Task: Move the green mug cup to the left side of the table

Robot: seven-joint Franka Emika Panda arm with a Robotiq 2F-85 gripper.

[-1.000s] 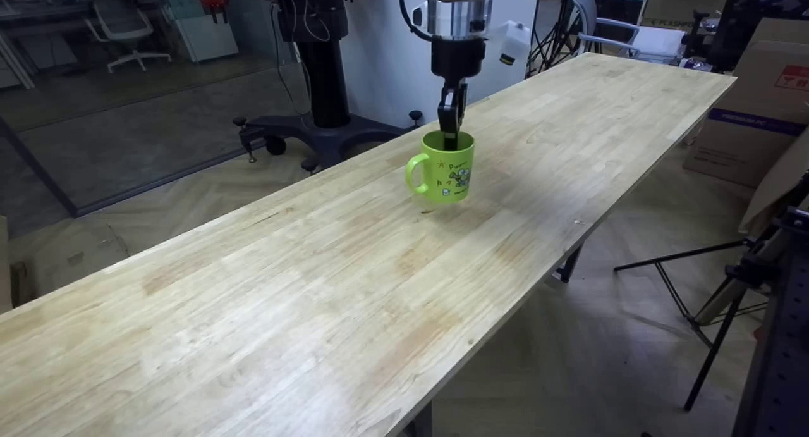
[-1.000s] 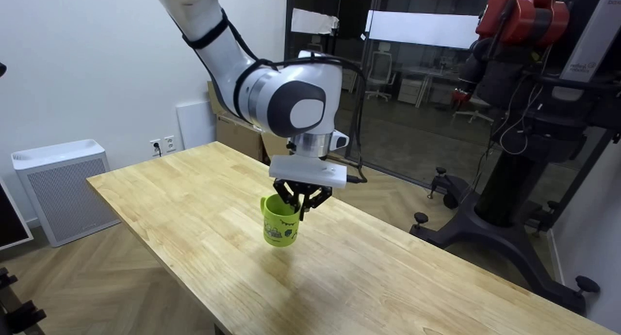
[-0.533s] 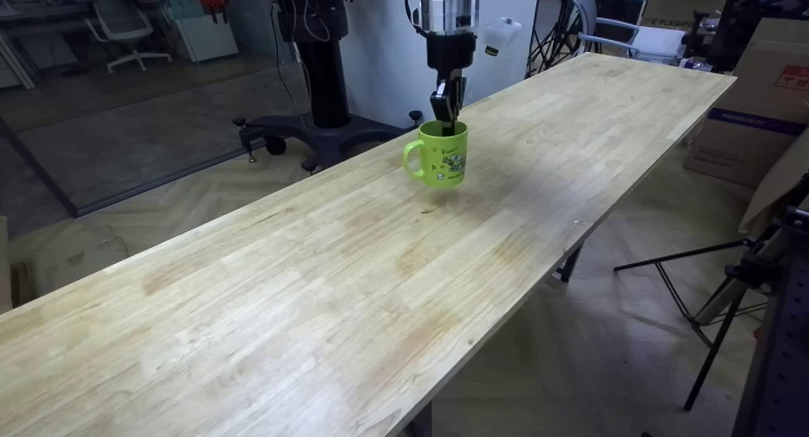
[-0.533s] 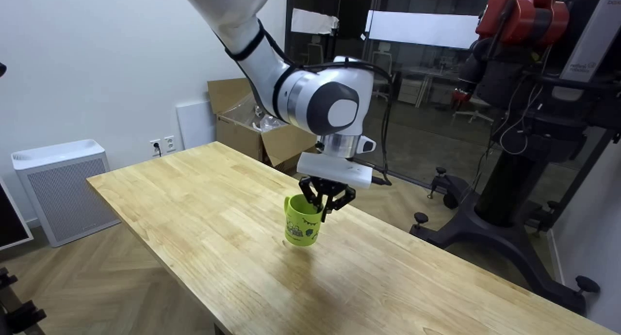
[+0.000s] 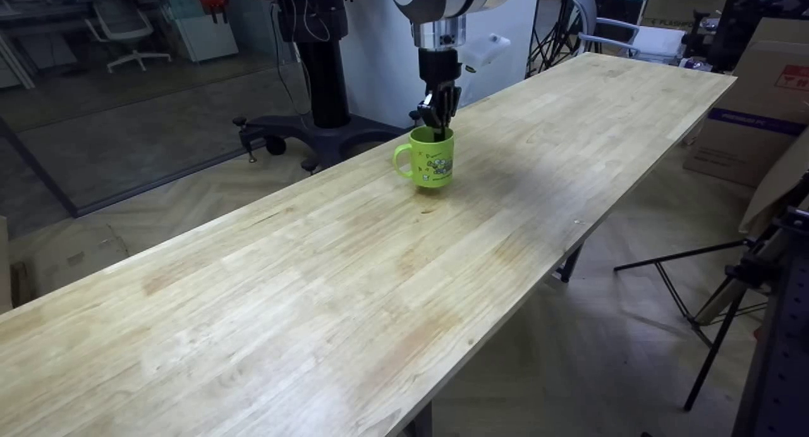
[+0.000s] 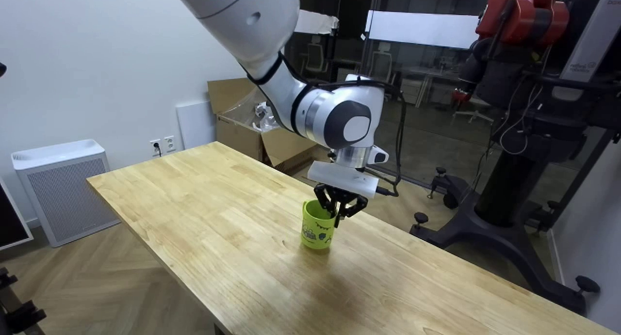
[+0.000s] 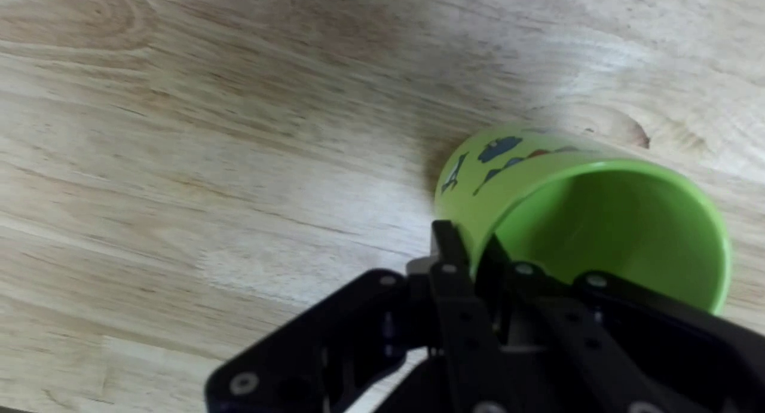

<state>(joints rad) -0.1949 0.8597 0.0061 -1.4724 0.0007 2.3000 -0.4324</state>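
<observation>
The green mug cup [image 5: 432, 163] is upright near the table's far long edge in an exterior view; it also shows in an exterior view [image 6: 316, 231] and the wrist view [image 7: 621, 228]. My gripper [image 5: 440, 133] is shut on the mug's rim and wall, one finger inside and one outside; the gripper shows in an exterior view [image 6: 336, 216] and the wrist view [image 7: 473, 248]. The mug's base is at or just above the table [image 5: 284, 279]; I cannot tell if it touches. The handle is hidden in the wrist view. The table also shows in an exterior view [image 6: 194, 194].
A black wheeled robot pedestal [image 6: 504, 184] stands on the floor beyond the table's long edge. An open cardboard box [image 6: 240, 138] is past the table's end, and a white air purifier [image 6: 68, 189] is by the wall. A tripod [image 5: 714, 317] stands beside the table.
My gripper has carried the mug sideways, leftward in an exterior view and rightward in an exterior view. Over the last half second the mug has come lower, closer to the table. The grip is unchanged.
</observation>
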